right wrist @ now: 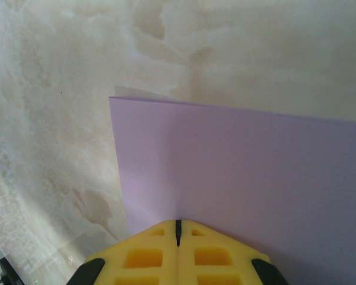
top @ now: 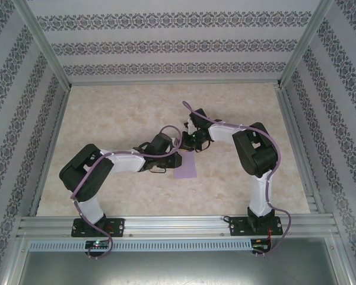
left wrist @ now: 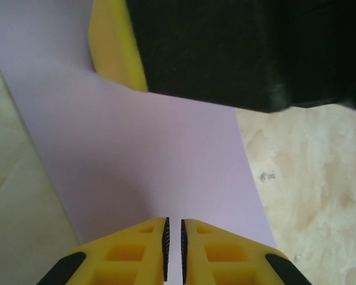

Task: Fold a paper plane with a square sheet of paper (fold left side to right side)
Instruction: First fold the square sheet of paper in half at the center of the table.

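1. Our left gripper (left wrist: 173, 237) has its jaws nearly together with a thin slit between. They do not nip the square sheet of paper (left wrist: 142, 154).
2. Our right gripper (right wrist: 178, 228) is pressed fully together, its tips at the sheet's edge.
3. The sheet lies flat on the table (right wrist: 225, 47) between the arms, seemingly doubled over.
4. We judge the left-to-right fold is being creased. Next comes firm pressing along that fold.

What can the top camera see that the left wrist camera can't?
Top, not left wrist: the whole left arm and right arm, plus the patterned walls. Left wrist, not top: the left gripper close up, a thin slit between its yellow tips, and another yellow finger over the paper. Both: the purple paper and the marble table.
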Controlling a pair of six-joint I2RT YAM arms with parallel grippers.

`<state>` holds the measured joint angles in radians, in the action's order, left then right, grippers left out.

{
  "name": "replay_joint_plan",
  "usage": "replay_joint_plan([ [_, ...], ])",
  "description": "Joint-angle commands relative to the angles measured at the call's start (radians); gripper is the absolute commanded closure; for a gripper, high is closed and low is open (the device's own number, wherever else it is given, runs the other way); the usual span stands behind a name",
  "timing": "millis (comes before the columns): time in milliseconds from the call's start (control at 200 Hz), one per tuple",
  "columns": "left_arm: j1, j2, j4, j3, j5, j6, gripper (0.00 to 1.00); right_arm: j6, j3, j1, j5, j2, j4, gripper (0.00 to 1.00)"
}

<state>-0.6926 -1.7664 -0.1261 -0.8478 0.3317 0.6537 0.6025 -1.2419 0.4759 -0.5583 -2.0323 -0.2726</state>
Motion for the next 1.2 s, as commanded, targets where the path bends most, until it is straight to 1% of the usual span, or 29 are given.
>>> replay_joint_plan([
  [0, -0.002, -0.024, 0.024, -0.005, 0.005, -0.022, 0.83, -0.018, -0.004, 0.014, 0.046, -0.028, -0.059, 1.00],
  [320, -0.007, 0.036, 0.043, 0.055, 0.034, -0.013, 0.83, -0.018, -0.004, 0.013, 0.051, -0.032, -0.063, 1.00],
  [510, -0.022, 0.091, 0.054, 0.114, 0.051, 0.012, 0.83, -0.018, -0.006, 0.014, 0.052, -0.031, -0.064, 1.00],
  [679, -0.039, 0.105, 0.052, 0.146, 0.070, 0.021, 0.83, -0.017, -0.008, 0.014, 0.053, -0.035, -0.065, 1.00],
  [879, -0.055, 0.115, 0.078, 0.141, 0.071, 0.009, 0.83, -0.020, -0.008, 0.013, 0.056, -0.034, -0.072, 1.00],
  [1194, -0.109, 0.143, 0.148, 0.124, 0.092, -0.033, 0.83, -0.018, -0.016, 0.012, 0.075, -0.029, -0.092, 1.00],
])
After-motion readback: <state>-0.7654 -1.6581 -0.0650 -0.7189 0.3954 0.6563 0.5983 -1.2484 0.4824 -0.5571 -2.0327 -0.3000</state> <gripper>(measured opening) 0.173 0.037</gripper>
